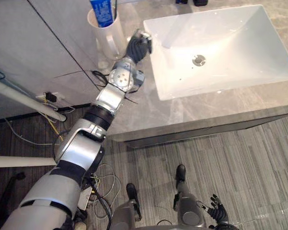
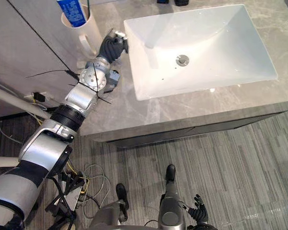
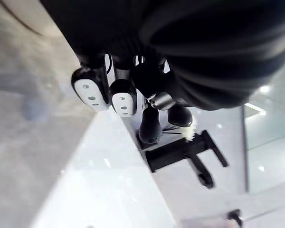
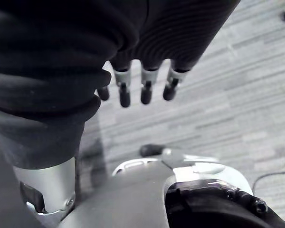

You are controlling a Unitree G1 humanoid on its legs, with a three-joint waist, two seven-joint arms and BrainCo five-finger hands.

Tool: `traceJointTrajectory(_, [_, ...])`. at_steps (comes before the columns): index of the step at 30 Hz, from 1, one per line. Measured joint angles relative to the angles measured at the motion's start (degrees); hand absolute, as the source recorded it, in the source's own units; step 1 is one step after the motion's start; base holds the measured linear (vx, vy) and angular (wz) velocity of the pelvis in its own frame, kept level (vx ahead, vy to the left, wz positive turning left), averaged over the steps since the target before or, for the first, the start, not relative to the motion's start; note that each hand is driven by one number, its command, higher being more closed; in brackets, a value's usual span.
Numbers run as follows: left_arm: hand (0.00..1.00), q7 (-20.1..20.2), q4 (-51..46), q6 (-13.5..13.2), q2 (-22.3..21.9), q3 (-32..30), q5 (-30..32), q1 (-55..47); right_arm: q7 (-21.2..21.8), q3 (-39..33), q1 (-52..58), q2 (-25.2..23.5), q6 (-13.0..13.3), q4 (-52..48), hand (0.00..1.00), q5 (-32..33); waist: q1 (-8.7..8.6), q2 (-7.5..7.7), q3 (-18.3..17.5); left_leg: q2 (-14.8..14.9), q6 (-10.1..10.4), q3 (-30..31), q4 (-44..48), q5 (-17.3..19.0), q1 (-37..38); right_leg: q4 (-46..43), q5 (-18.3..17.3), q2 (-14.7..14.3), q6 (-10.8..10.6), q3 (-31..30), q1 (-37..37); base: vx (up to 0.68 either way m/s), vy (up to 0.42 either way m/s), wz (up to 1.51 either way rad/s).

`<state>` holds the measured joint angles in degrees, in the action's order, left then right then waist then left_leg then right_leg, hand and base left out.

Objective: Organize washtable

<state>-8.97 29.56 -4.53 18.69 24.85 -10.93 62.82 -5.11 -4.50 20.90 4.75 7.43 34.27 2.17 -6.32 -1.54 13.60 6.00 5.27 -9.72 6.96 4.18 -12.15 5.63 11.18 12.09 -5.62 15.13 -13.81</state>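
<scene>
The left hand (image 1: 138, 47) is held curled at the white rectangular ceramic basin's (image 1: 259, 28) left rim; whether anything is pinched cannot be told. The right hand (image 1: 216, 209) is hung spread on the basin's near side.

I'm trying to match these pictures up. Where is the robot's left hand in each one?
Left eye view: left hand near the top, left of centre, between cup and sink.
Right eye view: upper left, at the sink's corner.
Left wrist view: at the top, above the sink's edge.
Right wrist view: that's the right hand, over the floor.
Shared landmark: the white sink.
</scene>
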Motion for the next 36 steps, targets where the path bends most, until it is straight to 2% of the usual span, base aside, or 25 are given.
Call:
traceJointTrajectory(2, [1.0,0.2,-10.7,-1.7,0.1,0.7,-2.8,-7.1,-0.2,-0.1,-0.2,0.1,0.0,1.2,0.0,0.1,0.87,-0.18,0.0,-0.2,0.0,1.1,0.0,0.0,1.0,0.0,-0.3,0.0,-0.2,0.9,1.5,0.02,0.0,0.19])
traceJointTrajectory(4, [1.0,0.5,-17.8,-2.6,0.8,0.9,-4.9,-14.6,-0.2,-0.3,-0.4,0.2,0.1,2.0,0.0,0.1,0.91,-0.48,-0.1,-0.4,0.0,2.0,-0.1,0.0,1.8,0.0,-0.9,0.0,-0.1,2.1,3.2,0.02,0.004,0.25])
traceJointTrajectory(7, [1.0,2.3,-28.5,-3.0,3.1,-0.1,-7.8,-28.1,-0.2,-1.5,-1.4,0.2,0.2,5.2,0.0,0.1,1.38,-0.86,-0.6,-0.5,0.0,2.8,-0.7,0.0,3.3,0.0,-1.5,0.0,-0.6,2.7,4.8,0.0,0.002,0.17])
traceJointTrajectory(10, [1.0,3.7,-36.2,-3.6,2.8,-2.6,-9.4,-42.2,-0.2,-2.3,-3.3,1.0,-0.2,11.3,0.0,0.1,2.64,-1.36,-1.9,-0.6,0.0,4.0,-1.2,0.0,5.2,0.0,-2.0,0.0,-0.4,4.3,7.4,0.01,-0.002,0.18])
traceJointTrajectory(12, [1.0,4.1,-39.8,-3.7,2.5,-3.4,-10.1,-49.0,-0.2,-2.3,-3.8,1.3,-0.4,13.4,0.0,0.0,2.84,-1.52,-3.3,-0.6,0.0,4.8,-1.6,0.0,6.3,0.0,-2.3,0.0,-0.2,5.2,8.9,0.02,-0.002,0.19])
traceJointTrajectory(13, [1.0,4.9,-42.1,-3.8,1.8,-3.8,-11.3,-53.1,-0.2,-2.3,-3.9,1.4,-0.6,14.6,0.0,0.0,3.63,-1.5,-4.2,-0.6,0.0,4.8,-2.1,0.0,7.5,0.0,-2.5,0.0,-0.2,5.3,9.8,0.02,0.0,0.09])
traceJointTrajectory(15, [1.0,6.2,-44.5,-4.3,0.6,-4.5,-12.8,-58.4,-0.2,-2.3,-4.4,1.7,-1.0,16.3,0.0,0.0,4.17,-1.42,-5.3,-0.7,0.0,5.1,-2.5,0.0,8.9,0.0,-2.7,0.0,-0.1,5.6,11.3,0.0,0.0,0.07])
traceJointTrajectory(20, [1.0,7.3,-45.4,-4.7,-3.9,-5.5,-13.3,-67.7,-0.1,-2.2,-6.0,1.7,-1.7,21.2,0.0,-0.1,4.56,-0.37,-8.7,-0.8,0.0,6.8,-3.1,-0.4,10.0,0.1,-3.3,0.0,0.0,7.3,13.1,-0.05,-0.011,0.16])
traceJointTrajectory(22, [1.0,7.9,-45.2,-4.5,-5.2,-5.4,-13.4,-69.8,-0.2,-2.2,-6.1,1.5,-1.7,21.8,0.0,-0.1,4.76,-0.13,-9.0,-0.8,0.1,7.6,-3.2,-0.4,10.4,0.1,-3.6,0.0,-0.2,8.2,14.0,-0.05,-0.024,0.18])
traceJointTrajectory(25, [1.0,9.0,-43.6,-3.0,-6.8,-5.2,-14.4,-72.7,-0.1,-2.1,-6.4,1.4,-2.3,24.0,0.0,-0.5,5.73,0.65,-10.8,-0.8,0.1,8.5,-5.4,-1.7,11.0,0.1,-4.0,0.1,-0.3,9.4,14.9,-0.06,-0.024,0.21])
traceJointTrajectory(29, [1.0,10.0,-39.9,-1.7,-7.9,-5.2,-14.1,-73.5,-0.1,-2.0,-6.7,1.2,-2.9,25.1,0.0,-0.6,5.92,1.41,-11.7,-0.9,0.1,10.2,-7.6,-3.2,11.9,0.1,-4.7,0.0,-0.9,11.4,16.1,-0.01,-0.022,0.28])
traceJointTrajectory(33, [1.0,10.3,-35.7,-0.2,-9.0,-5.2,-10.5,-74.3,0.1,-1.2,-6.7,1.0,-3.0,25.1,0.0,-0.7,7.08,2.33,-12.9,-0.9,0.2,10.9,-9.2,-4.2,12.9,0.1,-4.8,0.0,-0.9,12.1,16.7,0.03,-0.009,0.08])
traceJointTrajectory(36, [1.0,10.3,-33.2,0.6,-9.4,-5.2,-8.5,-74.4,0.1,-1.2,-6.7,0.7,-3.3,25.1,0.0,-0.8,7.07,2.98,-13.4,-0.9,0.1,11.2,-9.6,-4.5,13.0,0.0,-4.8,0.0,-1.0,12.9,16.9,0.05,-0.006,0.11])
